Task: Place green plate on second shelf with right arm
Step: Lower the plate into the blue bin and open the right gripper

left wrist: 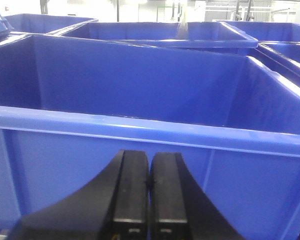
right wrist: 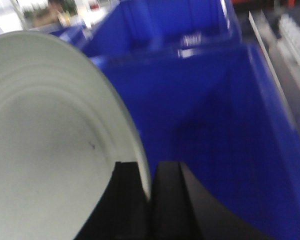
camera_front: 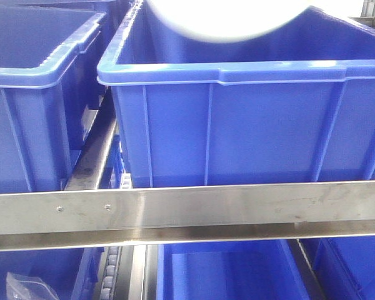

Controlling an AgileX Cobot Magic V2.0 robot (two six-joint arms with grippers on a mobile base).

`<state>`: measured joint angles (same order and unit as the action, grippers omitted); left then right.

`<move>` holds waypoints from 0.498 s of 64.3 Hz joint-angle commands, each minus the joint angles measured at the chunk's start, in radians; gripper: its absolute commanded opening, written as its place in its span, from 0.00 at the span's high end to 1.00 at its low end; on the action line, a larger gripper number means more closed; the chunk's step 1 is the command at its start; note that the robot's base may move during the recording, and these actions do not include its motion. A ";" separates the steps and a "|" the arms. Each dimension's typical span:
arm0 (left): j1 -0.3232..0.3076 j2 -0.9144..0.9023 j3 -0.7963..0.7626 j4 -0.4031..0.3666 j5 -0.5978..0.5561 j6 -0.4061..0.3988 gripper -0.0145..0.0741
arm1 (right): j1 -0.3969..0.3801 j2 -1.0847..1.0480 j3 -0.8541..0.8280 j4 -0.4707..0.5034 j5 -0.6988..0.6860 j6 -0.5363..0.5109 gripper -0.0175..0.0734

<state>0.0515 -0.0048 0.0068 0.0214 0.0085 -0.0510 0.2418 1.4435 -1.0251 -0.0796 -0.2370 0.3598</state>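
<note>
**Green plate hangs over the blue bin, pinched in the right hand**

Right wrist view first: the right hand (right wrist: pixel 149 192) is clenched on the green plate (right wrist: pixel 45 145), its two black fingers (right wrist: pixel 172 200) squeezing the rim at the bottom centre of the frame. The plate stands on edge and fills the left half of the picture, pale sage with faint rings showing on its inner face. Behind and to the right of it opens the deep interior of a blue bin (right wrist: pixel 225 115), somewhat blurred.

Over to the front view: only the lower curve of the plate (camera_front: pixel 222 19) shows, a pale, washed-out arc at the top centre, above the open mouth of the large blue bin (camera_front: pixel 237 131). That bin sits on a shelf behind a steel rail (camera_front: pixel 187 209) running across the frame. A second blue bin (camera_front: pixel 37 106) stands just beside it at the left, and more blue bins show below the rail.

Left wrist view: the left hand (left wrist: pixel 150 190) is empty, its black fingers pressed together at the bottom centre, right in front of the wall of another blue bin (left wrist: pixel 140 100).
</note>
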 commanded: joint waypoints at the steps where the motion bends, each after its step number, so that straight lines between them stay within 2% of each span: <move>1: -0.001 -0.015 0.042 -0.005 -0.083 -0.006 0.69 | -0.003 0.046 -0.128 0.004 -0.033 0.011 0.71; 6: -0.001 -0.015 0.042 -0.005 -0.083 -0.006 0.69 | -0.008 0.092 -0.178 0.004 -0.006 0.011 0.63; 17: -0.001 -0.015 0.042 -0.005 -0.083 -0.006 0.69 | -0.008 0.115 -0.222 0.005 0.013 0.011 0.37; 25: -0.001 -0.015 0.042 -0.005 -0.083 -0.006 0.69 | -0.009 0.104 -0.222 0.005 0.054 0.011 0.34; 32: -0.001 -0.015 0.042 -0.005 -0.083 -0.006 0.69 | -0.009 0.067 -0.222 0.005 0.177 0.011 0.37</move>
<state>0.0515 -0.0048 0.0068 0.0214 0.0085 -0.0510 0.2399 1.5890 -1.2064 -0.0796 -0.0547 0.3652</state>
